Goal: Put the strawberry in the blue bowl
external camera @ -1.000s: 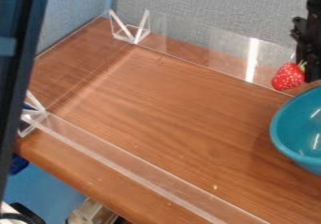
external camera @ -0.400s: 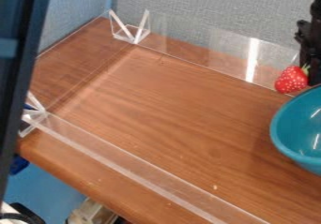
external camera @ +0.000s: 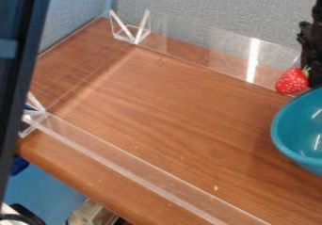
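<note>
Seeing gripper (external camera: 307,71) at far right edge, mostly cropped, dark fingers pointing steeply down. Clamping strawberry (external camera: 293,80): jaws fully closed in on it, red berry showing just left of the fingers. Sitting low, berry near the wooden tabletop (external camera: 151,116); not able to tell whether touching the wood or lifted slightly. Hanging just behind and above the rim of the blue bowl (external camera: 302,130), which is cut off by the right edge, only its left part showing. Berry outside the bowl, not yet inside it; bowl interior showing nothing in the visible part.

Resting on the tabletop: clear acrylic barrier (external camera: 126,177) running along the front edge, another clear panel (external camera: 233,55) standing along the back by the grey-blue wall (external camera: 214,12). Small clear bracket (external camera: 131,26) standing at the back-left corner, a second one (external camera: 34,116) at the left end of the front barrier. Blocking the left side of the view: dark blurred vertical bar (external camera: 19,69), close to the lens.
</note>
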Tool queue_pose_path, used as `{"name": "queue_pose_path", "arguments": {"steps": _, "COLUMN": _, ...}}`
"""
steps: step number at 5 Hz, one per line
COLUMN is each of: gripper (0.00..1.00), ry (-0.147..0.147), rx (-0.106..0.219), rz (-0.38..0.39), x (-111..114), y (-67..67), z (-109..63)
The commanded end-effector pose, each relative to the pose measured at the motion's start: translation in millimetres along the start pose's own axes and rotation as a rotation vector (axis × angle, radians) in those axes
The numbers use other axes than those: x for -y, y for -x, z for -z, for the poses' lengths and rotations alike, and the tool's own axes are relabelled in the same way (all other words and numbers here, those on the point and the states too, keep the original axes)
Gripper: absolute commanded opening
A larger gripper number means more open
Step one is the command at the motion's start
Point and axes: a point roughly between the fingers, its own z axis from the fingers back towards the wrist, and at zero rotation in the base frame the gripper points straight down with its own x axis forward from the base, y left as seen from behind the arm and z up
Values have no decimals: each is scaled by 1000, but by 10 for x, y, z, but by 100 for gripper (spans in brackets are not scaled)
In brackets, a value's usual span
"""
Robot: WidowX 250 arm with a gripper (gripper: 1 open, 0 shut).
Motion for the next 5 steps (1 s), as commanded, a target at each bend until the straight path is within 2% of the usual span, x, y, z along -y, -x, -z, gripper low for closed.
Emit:
{"name": "queue_pose_path", "arguments": {"steps": 1, "gripper": 0, "ry": -77, "rx": 125, "rz": 47, "x": -1, "y": -175, "z": -580}}
{"name": "queue_pose_path", "arguments": {"steps": 2, "gripper": 0, "ry": -88, "rx": 130, "rz": 58, "x": -6, "y": -170, "z": -589}}
{"name": "queue_pose_path", "arguments": {"steps": 5, "gripper": 0, "ry": -56, "rx": 115, "rz": 99, "x": 187, "y": -159, "z": -349}}
